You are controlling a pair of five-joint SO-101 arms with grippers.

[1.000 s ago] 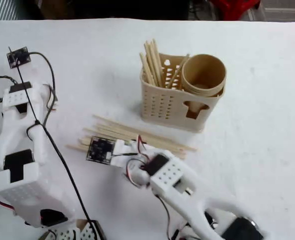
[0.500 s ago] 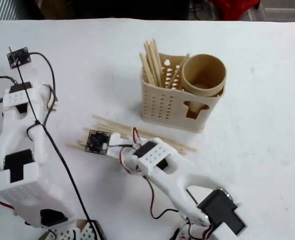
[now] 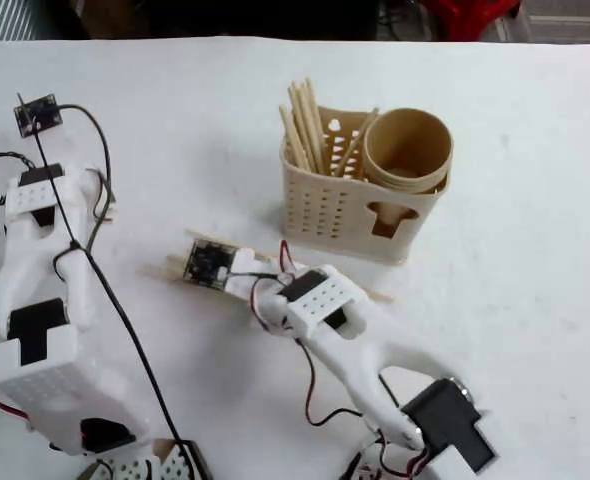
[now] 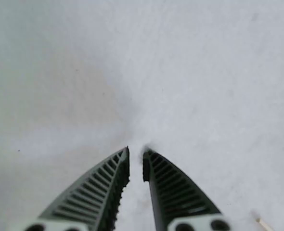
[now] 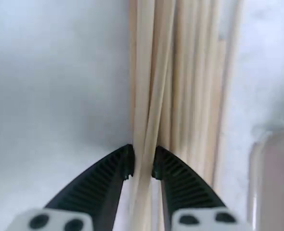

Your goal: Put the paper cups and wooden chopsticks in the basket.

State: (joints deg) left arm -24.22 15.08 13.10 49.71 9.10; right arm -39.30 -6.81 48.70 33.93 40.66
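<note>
Pinching chopsticks (image 5: 150, 72) off the bench with my right pincer (image 5: 142, 164), clenched to carry them to the basket (image 3: 325, 212); left pincer (image 4: 135, 155) sits clenched, empty.

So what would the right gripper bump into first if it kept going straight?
The chopsticks lying on the table. The right gripper has one or two between its tips, so it would probably just press them down.

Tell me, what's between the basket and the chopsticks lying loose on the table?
Nothing: in the high view, a bare strip of white table separates the basket from the loose chopsticks.
</note>
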